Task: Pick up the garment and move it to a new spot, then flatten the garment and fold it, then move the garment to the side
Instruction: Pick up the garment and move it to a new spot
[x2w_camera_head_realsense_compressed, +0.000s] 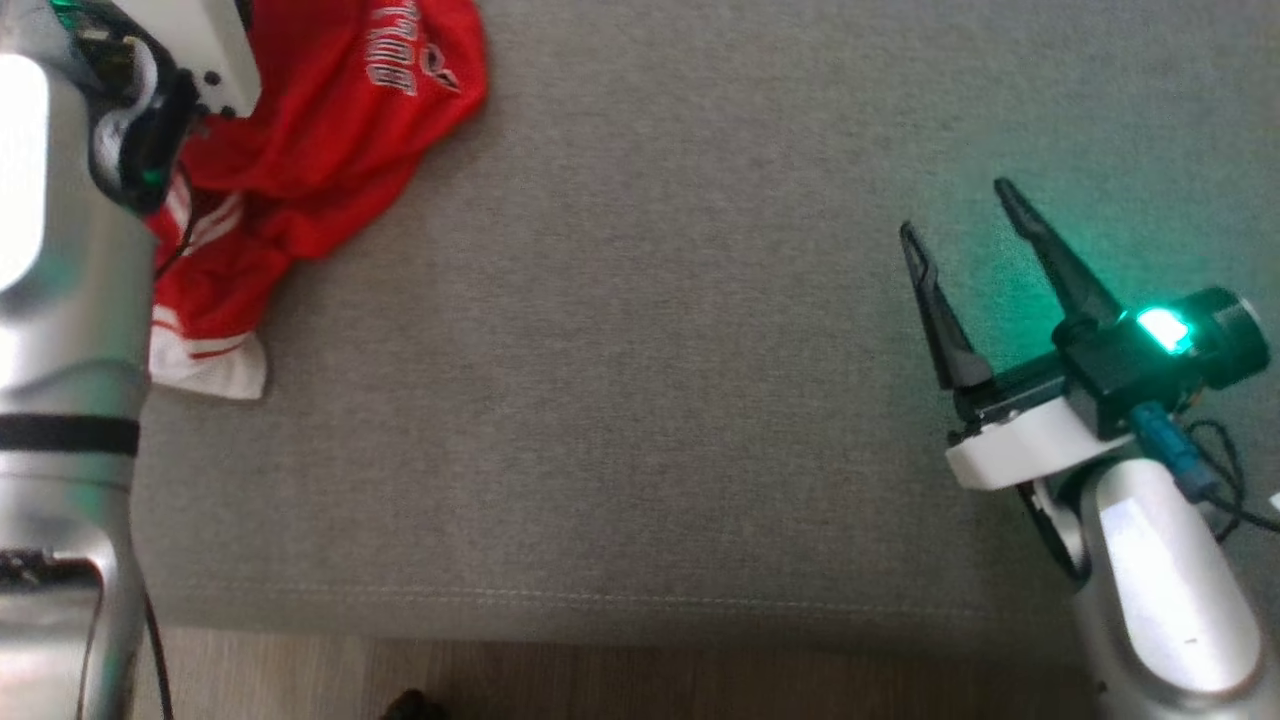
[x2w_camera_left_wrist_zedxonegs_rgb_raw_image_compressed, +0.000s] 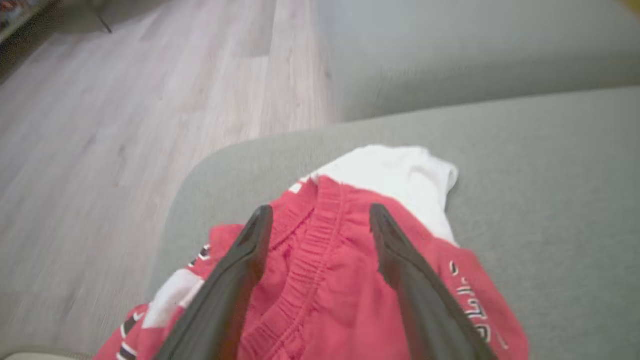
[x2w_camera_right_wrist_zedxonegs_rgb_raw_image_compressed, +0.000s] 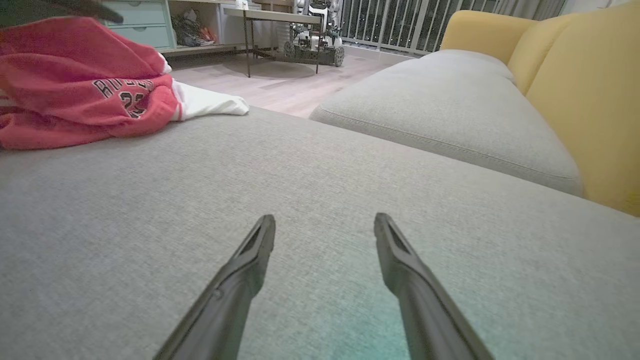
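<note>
Lying crumpled near the left corner of the grey sofa cushion (x2w_camera_head_realsense_compressed: 620, 380), the red basketball shorts (x2w_camera_head_realsense_compressed: 330, 120) show white trim and an elastic waistband. The left gripper (x2w_camera_left_wrist_zedxonegs_rgb_raw_image_compressed: 320, 220) hangs over that waistband with its fingers spread wide on either side of it; whether they touch the cloth I cannot tell. The right gripper (x2w_camera_head_realsense_compressed: 955, 210) sits well apart over bare cushion, fingers equally wide, holding nothing.

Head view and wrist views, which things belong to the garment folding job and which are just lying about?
Job: red garment, left tool, right tool, grey cushion.
Lying about: yellow backrest, wheeled machine, drawer unit.
</note>
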